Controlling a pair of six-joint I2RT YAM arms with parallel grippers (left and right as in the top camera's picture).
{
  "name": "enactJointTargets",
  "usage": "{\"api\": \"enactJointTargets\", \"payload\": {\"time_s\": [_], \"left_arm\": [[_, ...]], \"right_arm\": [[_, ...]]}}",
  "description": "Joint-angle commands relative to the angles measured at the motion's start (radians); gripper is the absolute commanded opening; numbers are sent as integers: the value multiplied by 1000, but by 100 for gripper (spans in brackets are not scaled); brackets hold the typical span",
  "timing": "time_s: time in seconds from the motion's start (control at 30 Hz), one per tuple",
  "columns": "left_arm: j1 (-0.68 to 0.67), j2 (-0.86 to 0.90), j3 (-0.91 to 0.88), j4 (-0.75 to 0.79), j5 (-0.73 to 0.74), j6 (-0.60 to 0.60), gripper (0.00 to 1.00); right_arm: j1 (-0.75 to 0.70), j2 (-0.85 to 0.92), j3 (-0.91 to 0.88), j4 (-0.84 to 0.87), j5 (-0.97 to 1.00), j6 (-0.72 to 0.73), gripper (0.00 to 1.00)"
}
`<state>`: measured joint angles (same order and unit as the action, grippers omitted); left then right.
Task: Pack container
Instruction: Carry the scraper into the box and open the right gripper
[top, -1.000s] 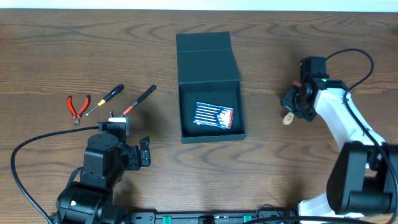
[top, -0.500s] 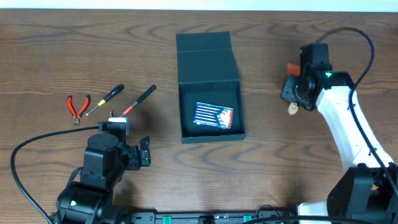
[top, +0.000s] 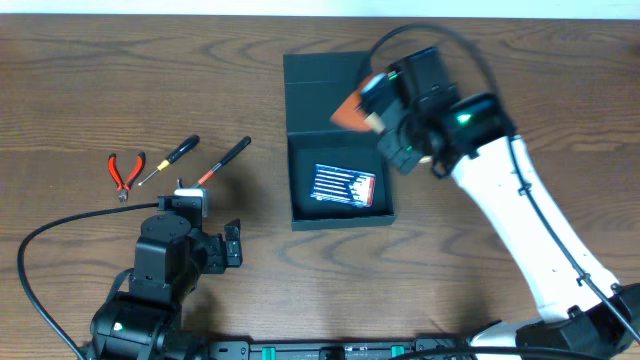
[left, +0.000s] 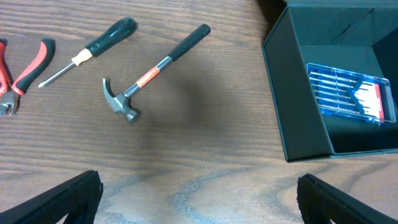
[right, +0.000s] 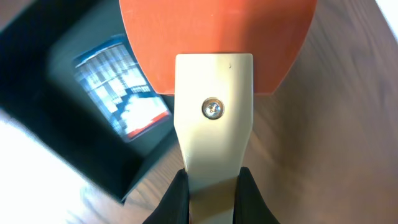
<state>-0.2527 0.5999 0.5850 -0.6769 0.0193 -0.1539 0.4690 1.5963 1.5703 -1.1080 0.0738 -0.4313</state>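
Right fingers (right: 177, 198) pinch a scraper (right: 214, 43) by its handle above the open box (top: 300, 180), mid desk (top: 90, 80). Left fingers (left: 59, 199) are spread. Packing step: next, lower it beside the screwdriver set (top: 343, 185), then release

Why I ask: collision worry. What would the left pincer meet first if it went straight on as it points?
Probably bare brown wooden table, between the black-handled claw hammer and the dark teal cardboard container; the open left pincer seems aimed at neither, though depth is unclear.
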Motion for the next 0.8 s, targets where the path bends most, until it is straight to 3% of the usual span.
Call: {"api": "enactJointTargets", "payload": {"time_s": [0.0,0.37,0.77], "left_arm": [[-4,0,23,0,-2,-2,99],[-4,0,23,0,-2,-1,99],[-4,0,23,0,-5,-1,98]], "right_arm": [[58,2,13,-11,-50,-259,1],[84,161,-41,-6,-199,-314,1],[95,331,-41,57,-198,-306,1]]}}
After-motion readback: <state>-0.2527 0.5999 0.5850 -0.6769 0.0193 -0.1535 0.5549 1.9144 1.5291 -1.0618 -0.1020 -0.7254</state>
